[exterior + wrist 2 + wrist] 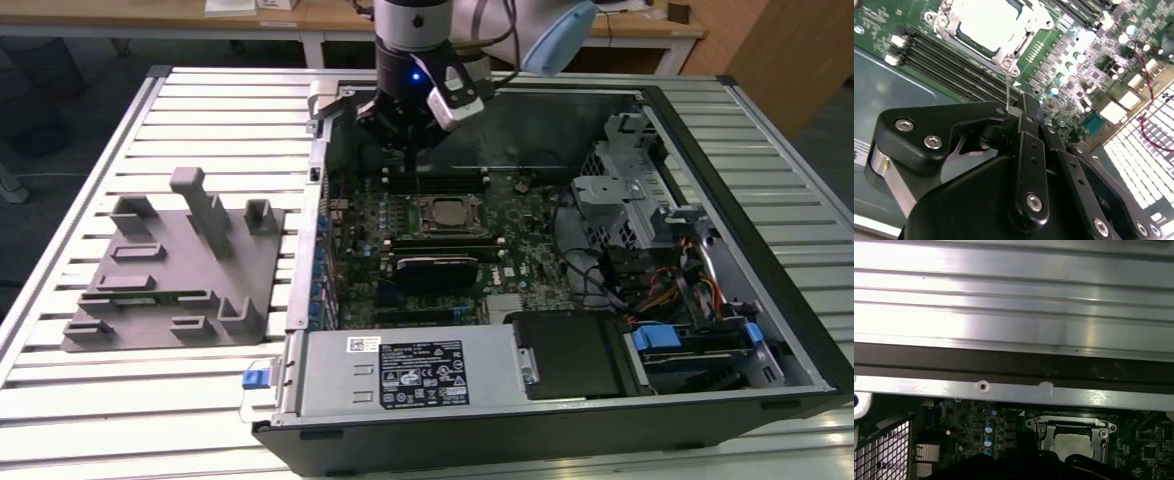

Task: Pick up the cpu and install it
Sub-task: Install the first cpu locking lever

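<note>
The cpu is a pale silver square lying flat inside the metal-framed socket on the green motherboard. In the exterior view the cpu sits mid-board inside the open computer case. The first wrist view shows the cpu within its frame. My black gripper hangs over the back of the board, behind the socket, its shut fingertips at the socket's raised thin wire lever. In the second wrist view the gripper and its linkage stand in front of the memory slots beside the socket.
A large grey moulded tray lies on the slatted table at the exterior view's left. The case holds a power supply, a drive cage and loose cables. Its metal rear wall stands close behind the gripper.
</note>
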